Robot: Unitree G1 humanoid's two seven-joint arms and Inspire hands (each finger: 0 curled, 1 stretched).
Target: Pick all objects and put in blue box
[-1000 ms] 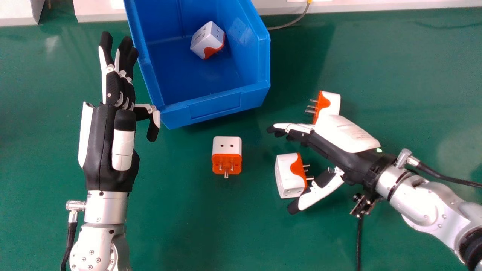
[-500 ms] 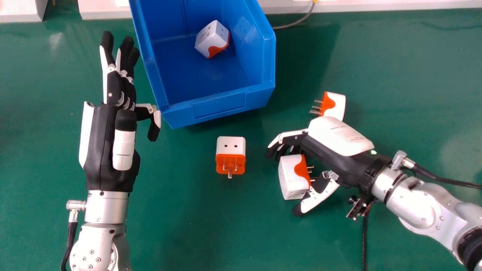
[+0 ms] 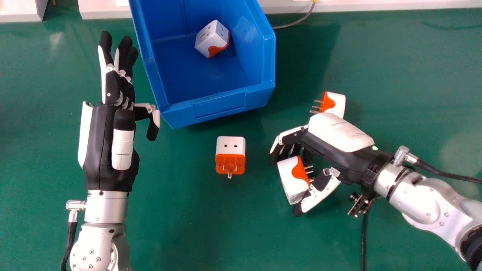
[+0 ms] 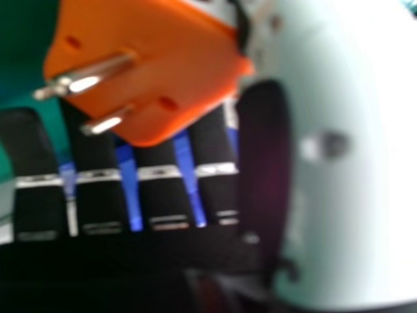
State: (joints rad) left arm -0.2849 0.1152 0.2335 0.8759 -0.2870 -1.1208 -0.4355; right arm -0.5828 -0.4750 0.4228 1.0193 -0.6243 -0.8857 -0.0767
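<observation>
Green table (image 3: 395, 67); blue box (image 3: 220, 107) set toward the far edge. One plug (image 3: 211, 38) is contained in it, near the right wall. A second plug (image 3: 230, 149) is seen on the table before the box, prongs pointed nearward. A third plug (image 3: 293, 180) is gripped, tilted, between curled fingers (image 3: 276, 148) and thumb of the right hand (image 3: 327, 150). A fourth plug (image 3: 337, 103) is partly covered by that hand. Left hand (image 3: 109, 146) held left of the box, fingers extended.
</observation>
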